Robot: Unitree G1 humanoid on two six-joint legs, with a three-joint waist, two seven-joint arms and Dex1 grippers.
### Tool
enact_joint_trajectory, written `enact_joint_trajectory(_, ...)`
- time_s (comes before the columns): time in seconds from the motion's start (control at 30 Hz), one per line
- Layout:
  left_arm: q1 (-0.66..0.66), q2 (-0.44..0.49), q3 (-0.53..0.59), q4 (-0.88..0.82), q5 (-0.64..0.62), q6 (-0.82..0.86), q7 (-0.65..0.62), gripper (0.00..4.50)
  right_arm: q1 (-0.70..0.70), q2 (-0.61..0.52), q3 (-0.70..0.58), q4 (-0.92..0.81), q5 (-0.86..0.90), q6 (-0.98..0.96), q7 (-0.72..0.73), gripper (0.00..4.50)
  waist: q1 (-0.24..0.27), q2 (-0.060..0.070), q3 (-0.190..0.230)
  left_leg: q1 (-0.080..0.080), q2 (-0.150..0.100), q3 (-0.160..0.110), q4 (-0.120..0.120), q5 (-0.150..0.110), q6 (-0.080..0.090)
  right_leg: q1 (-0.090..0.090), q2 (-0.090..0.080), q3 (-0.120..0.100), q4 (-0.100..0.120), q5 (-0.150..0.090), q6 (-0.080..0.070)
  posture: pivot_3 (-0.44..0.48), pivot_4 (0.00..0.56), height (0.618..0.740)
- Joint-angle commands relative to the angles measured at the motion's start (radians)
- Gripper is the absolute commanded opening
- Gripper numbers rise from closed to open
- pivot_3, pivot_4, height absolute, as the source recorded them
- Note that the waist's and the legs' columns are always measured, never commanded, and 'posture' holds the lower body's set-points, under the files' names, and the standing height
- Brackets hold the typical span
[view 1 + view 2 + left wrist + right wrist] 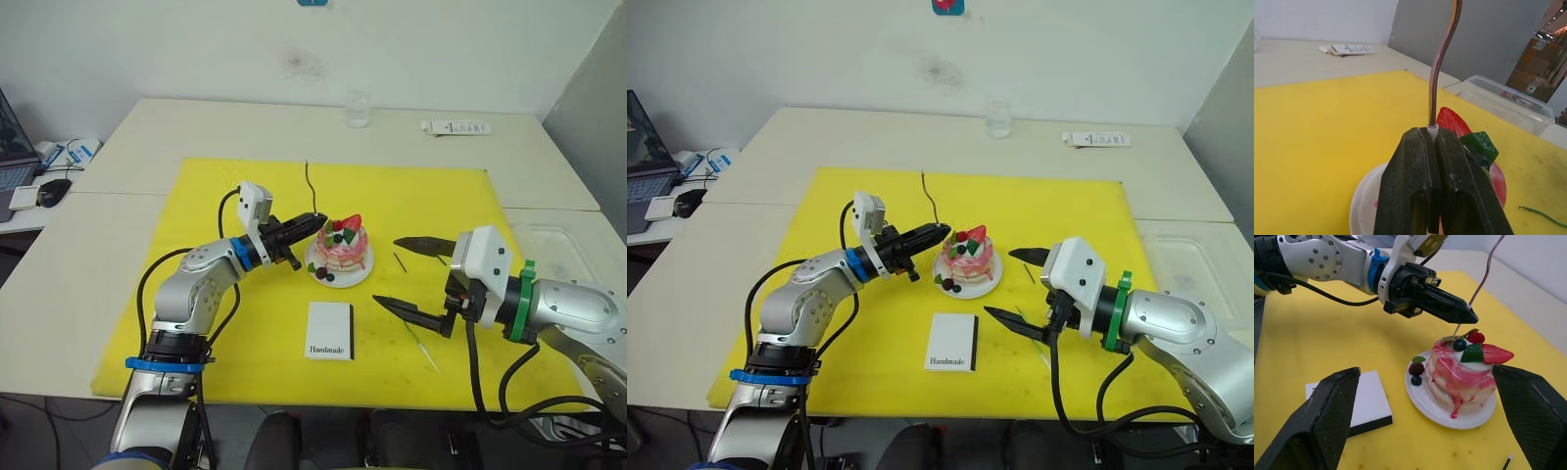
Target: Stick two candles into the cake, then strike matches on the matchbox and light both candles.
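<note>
The left gripper [315, 222] has its black fingers pressed together on the base of a thin wavy pale-gold candle [310, 186], held upright just over the left top edge of the small round pink layered cake [344, 249] on its white plate [318, 271], seemingly so the tip can be pushed straight down. The right gripper [414, 275] hangs spread wide to the right, holding nothing. The greenish candle [424, 349] lies on the yellow mat [216, 196] beneath it, a short dark match [399, 261] just beyond, and the flat white matchbox [329, 330] near the cake.
</note>
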Motion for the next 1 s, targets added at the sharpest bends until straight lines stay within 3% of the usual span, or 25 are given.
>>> enact_joint_trajectory(0.03,-0.018,-0.013,-0.001,-0.014,0.002,-0.014,-0.009,0.00,0.002,0.003,-0.025,-0.036,-0.001,-0.004,-0.006,4.48,0.000,0.000,0.000,0.000,0.000,0.000,0.000,0.000,0.000,0.000,0.000,0.000,0.000,0.000,0.000,0.000,0.150,0.740)
enact_joint_trajectory(0.7,0.107,-0.073,-0.031,-0.060,0.065,-0.115,0.006,0.00,0.023,0.019,-0.022,-0.036,-0.008,-0.018,-0.002,4.48,0.000,0.000,0.000,0.001,0.000,0.000,0.000,0.000,0.000,0.001,0.000,0.000,0.001,0.000,0.000,0.000,0.150,0.740)
enact_joint_trajectory(1.0,0.083,-0.079,-0.011,-0.062,0.061,-0.124,0.027,0.00,0.029,0.019,-0.025,-0.040,-0.008,-0.019,0.002,4.48,0.000,0.000,0.000,0.001,-0.001,0.000,0.000,0.000,0.000,0.001,0.000,0.000,0.001,0.000,0.000,0.000,0.150,0.740)
